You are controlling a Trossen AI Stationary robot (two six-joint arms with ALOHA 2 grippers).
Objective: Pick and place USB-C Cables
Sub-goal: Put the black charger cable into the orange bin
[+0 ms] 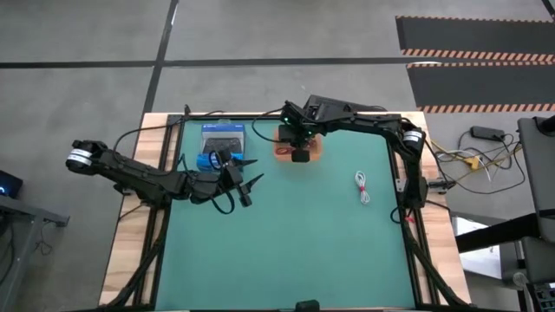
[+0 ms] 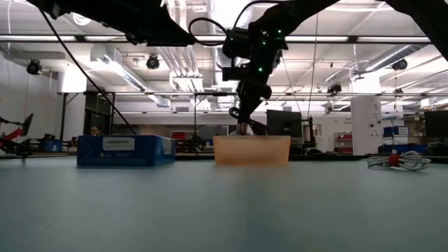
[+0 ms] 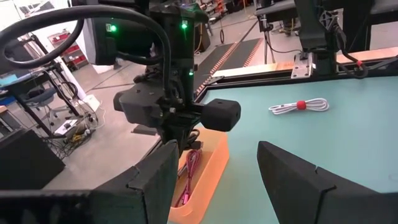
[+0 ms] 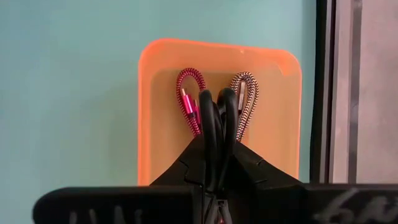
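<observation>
- The orange tray (image 4: 273,124) holds the red cable (image 4: 188,99) and the grey cable (image 4: 247,99), side by side.
- My right hand (image 4: 216,134) hangs over the tray, pinching the black cable (image 4: 214,140).
- My left hand (image 1: 246,178) is spread beside the blue box (image 1: 223,137).
- The white cable (image 1: 362,187) lies on the bench (image 1: 295,251), well apart.

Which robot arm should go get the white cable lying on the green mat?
Probably the right. The white cable lies on the right arm's side, but the right gripper is over the orange tray, shut on the black cable, so it must drop that first. The left gripper is open but farther away.
</observation>
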